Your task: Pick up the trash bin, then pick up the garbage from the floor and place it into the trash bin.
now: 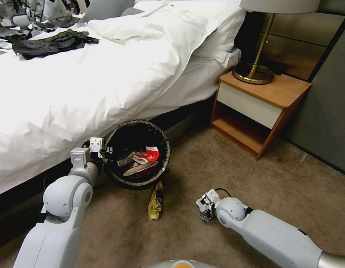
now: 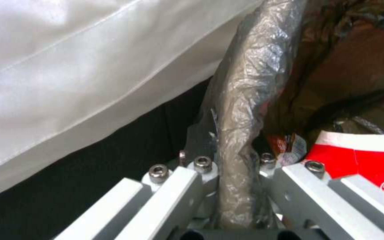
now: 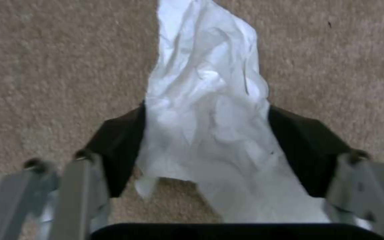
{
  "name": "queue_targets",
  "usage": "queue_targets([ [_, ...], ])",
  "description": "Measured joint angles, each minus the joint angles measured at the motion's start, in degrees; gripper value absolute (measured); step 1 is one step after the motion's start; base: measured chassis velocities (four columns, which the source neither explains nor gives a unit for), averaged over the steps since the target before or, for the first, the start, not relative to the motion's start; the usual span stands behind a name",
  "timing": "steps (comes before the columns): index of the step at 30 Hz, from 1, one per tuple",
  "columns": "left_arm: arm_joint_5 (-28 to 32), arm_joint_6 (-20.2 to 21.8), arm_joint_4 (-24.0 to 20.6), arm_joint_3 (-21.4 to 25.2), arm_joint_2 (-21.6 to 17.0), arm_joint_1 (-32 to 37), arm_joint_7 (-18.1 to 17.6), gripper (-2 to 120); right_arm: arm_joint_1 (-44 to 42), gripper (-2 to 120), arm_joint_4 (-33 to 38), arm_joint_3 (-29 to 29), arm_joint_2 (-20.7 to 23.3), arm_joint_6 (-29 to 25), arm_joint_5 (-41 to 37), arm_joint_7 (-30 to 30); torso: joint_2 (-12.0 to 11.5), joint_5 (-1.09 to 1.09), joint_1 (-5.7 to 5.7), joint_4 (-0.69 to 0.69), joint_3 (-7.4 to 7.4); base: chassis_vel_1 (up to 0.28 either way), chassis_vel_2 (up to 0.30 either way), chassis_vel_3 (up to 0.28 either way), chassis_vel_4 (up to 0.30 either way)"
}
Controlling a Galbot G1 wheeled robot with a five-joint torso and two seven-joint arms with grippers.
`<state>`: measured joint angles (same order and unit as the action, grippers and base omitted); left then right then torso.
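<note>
In the head view the trash bin (image 1: pixel 137 154) sits by the bed with its dark bag folded over the rim, and red-and-white cups (image 1: pixel 146 156) lie inside. My left gripper (image 1: pixel 101 149) is shut on the bin's near-left rim. The left wrist view shows the bag-covered rim (image 2: pixel 241 126) pinched between the fingers, with a red cup (image 2: pixel 370 163) beyond. My right gripper (image 1: pixel 205 210) is low over the floor (image 1: pixel 254 175). In the right wrist view it stands open, and its black pads (image 3: pixel 116 150) flank a crumpled white tissue (image 3: pixel 205 126) on the carpet. A yellow snack wrapper (image 1: pixel 156 201) lies just in front of the bin.
The bed (image 1: pixel 86 85), with its white duvet hanging down, runs along the left, right behind the bin. A wooden nightstand (image 1: pixel 258 108) with a brass lamp (image 1: pixel 254 70) stands at the right by a grey wall. Open carpet lies between the nightstand and my right arm.
</note>
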<state>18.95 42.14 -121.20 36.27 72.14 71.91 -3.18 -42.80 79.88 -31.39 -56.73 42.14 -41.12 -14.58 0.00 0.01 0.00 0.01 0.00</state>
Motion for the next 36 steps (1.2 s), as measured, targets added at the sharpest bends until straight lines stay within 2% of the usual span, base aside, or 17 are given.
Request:
queue_targets([
  [5,0.0,0.0,0.2,0.0,-0.2,-0.2,0.1,0,0.5,43,-0.6,0.1,-0.4,0.0,0.1,0.2,0.0,-0.01,0.00,0.00,0.00,0.000,0.000,0.000,0.000],
  [6,0.0,0.0,0.2,0.0,-0.2,-0.2,0.1,0,0.5,43,-0.6,0.1,-0.4,0.0,0.1,0.2,0.0,-0.01,0.00,0.00,0.00,0.000,0.000,0.000,0.000],
  [9,0.0,0.0,0.2,-0.1,-0.1,-0.3,0.1,0,0.7,27,-0.7,0.3,-0.5,0.0,0.1,0.3,0.0,-0.01,0.00,0.00,0.00,0.000,0.000,0.000,0.000],
  [13,0.0,0.0,0.3,-0.2,-0.1,-0.3,0.1,0,0.7,18,-0.7,0.5,-0.7,0.0,0.1,0.3,0.0,0.00,0.00,-0.01,0.00,0.000,0.000,0.000,0.000],
  [16,0.0,0.0,0.3,-0.1,-0.2,-0.2,0.0,0,0.7,3,-0.9,1.0,-1.0,0.0,0.0,0.3,0.0,0.00,0.00,-0.01,0.00,0.000,0.000,0.000,0.000],
  [25,0.0,0.0,0.2,0.0,-0.4,-0.1,0.0,0,0.6,0,0.7,3.9,-0.8,0.0,-1.6,0.1,0.0,-0.01,0.00,-0.01,0.00,0.000,0.000,0.000,0.000],
  [28,0.1,0.0,0.1,0.0,-0.5,-0.1,-0.1,0,0.6,0,3.0,6.1,0.5,0.0,-3.5,-0.4,0.0,-0.01,0.00,-0.01,0.00,0.000,0.000,0.000,0.000],
  [31,0.3,0.0,0.1,0.0,-0.7,-0.3,-0.3,0,0.4,0,5.1,8.3,1.6,0.0,-4.9,-0.3,0.0,-0.01,0.00,-0.01,0.00,0.000,0.000,0.000,0.000],
  [33,0.4,0.0,0.1,0.0,-0.8,-0.5,-0.5,0,-0.3,0,9.0,12.8,3.2,0.0,-6.8,-0.3,0.0,0.00,0.00,-0.01,0.00,0.000,0.000,0.000,0.000],
  [36,0.4,0.0,0.2,-0.1,-0.9,-0.6,-0.5,0,-0.5,0,12.3,15.6,4.4,0.0,-8.9,-0.6,0.0,0.02,0.00,-0.01,0.00,0.000,0.000,0.000,0.000],
])
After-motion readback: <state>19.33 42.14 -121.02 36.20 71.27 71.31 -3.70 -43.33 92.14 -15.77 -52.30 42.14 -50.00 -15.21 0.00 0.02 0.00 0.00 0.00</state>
